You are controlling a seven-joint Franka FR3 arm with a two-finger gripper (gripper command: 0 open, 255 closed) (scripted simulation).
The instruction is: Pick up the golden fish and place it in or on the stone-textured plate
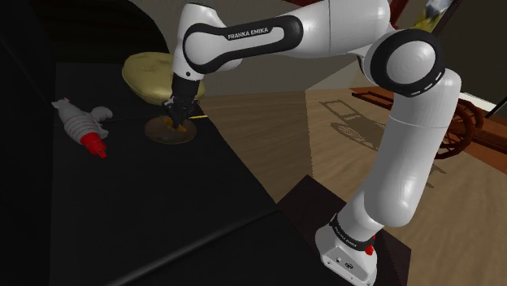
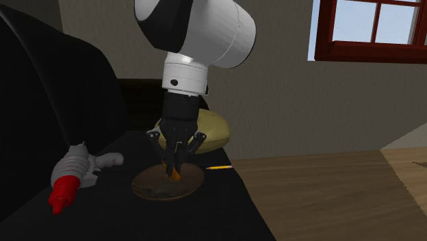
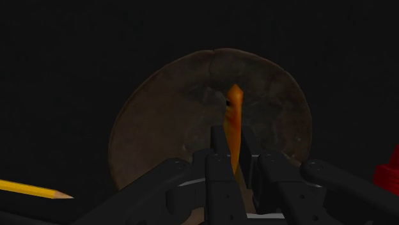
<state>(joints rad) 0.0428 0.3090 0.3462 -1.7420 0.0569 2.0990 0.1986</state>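
Pincer, pinched on fish, is being held over plate with fish edge-on, so a tumble off the rim is being risked on release.

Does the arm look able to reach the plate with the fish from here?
Probably yes: the claw, shut on the orange fish, hangs right above the brown plate, and the pencil and white toy lie off to its sides, clear of the way down.
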